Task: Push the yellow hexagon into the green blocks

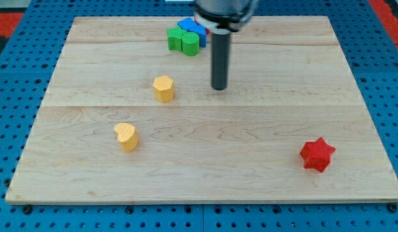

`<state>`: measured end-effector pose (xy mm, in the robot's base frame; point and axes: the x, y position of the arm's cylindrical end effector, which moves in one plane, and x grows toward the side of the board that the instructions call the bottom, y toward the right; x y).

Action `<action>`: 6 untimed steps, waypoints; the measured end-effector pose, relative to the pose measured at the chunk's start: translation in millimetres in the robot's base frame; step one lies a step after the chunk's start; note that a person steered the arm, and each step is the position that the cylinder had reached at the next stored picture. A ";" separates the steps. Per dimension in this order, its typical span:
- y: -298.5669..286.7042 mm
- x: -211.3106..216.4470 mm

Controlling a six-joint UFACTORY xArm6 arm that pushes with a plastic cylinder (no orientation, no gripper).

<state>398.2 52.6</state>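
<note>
The yellow hexagon (164, 87) sits left of the board's middle. Two green blocks (183, 42) stand together near the view's top, touching blue blocks (193, 28) behind them. My tip (219, 87) rests on the board to the right of the yellow hexagon, with a clear gap between them, and below and right of the green blocks. The dark rod rises from the tip to the arm at the view's top and passes just right of the blue blocks.
A yellow heart-like block (126, 136) lies at the lower left. A red star (316, 154) lies at the lower right. The wooden board (353, 96) rests on a blue pegboard (11, 77).
</note>
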 end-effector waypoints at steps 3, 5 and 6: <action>-11.1 0.0; -51.9 68.1; -122.9 15.4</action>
<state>413.6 -70.3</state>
